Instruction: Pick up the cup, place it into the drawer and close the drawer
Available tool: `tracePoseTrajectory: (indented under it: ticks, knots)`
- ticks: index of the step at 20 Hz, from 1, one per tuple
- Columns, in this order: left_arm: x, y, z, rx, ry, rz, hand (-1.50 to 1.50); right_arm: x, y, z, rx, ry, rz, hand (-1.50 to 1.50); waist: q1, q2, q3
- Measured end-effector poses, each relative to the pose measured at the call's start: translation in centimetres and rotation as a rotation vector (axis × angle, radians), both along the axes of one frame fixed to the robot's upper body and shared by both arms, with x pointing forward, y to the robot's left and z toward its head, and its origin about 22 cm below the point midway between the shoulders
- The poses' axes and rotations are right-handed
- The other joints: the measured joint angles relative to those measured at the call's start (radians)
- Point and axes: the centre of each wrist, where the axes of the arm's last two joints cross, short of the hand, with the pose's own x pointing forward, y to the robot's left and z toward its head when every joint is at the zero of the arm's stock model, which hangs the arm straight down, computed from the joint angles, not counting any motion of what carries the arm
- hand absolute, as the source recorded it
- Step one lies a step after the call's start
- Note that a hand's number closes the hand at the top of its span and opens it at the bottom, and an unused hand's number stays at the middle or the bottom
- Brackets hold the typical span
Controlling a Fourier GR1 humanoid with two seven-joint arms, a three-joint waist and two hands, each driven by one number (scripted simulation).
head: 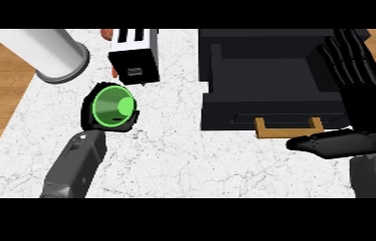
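Left robot hand curled round bright green round cup, cup's mouth facing the viewer, over white marbled worktop left of centre. Black open drawer with tan wooden handle sits at right, well apart from cup. Right robot hand rests with fingers straight, released, by drawer's right edge. Black toaster just behind cup; grey-white cylinder at far left.
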Motion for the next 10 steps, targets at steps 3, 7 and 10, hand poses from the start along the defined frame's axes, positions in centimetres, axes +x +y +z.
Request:
tracePoseTrajectory:
  ticks: [3, 7, 10]
  knots:
    - [2.5, -2.6, 3.0, 0.001, -0.064, -0.054, 1.5, -0.2, -0.3, -0.5, -0.004, 0.005, -0.012, -1.5, 0.007, -0.004, 0.001]
    - [5.2, -6.3, 7.6, 0.013, -0.112, -0.145, 1.5, -0.1, -0.7, -1.0, -0.009, 0.009, -0.024, -1.5, 0.013, -0.007, 0.002]
    - [6.6, -9.0, 11.2, 0.031, -0.131, -0.182, 1.5, 0.0, -0.9, -0.7, -0.011, 0.013, -0.033, -1.5, 0.013, -0.008, 0.002]
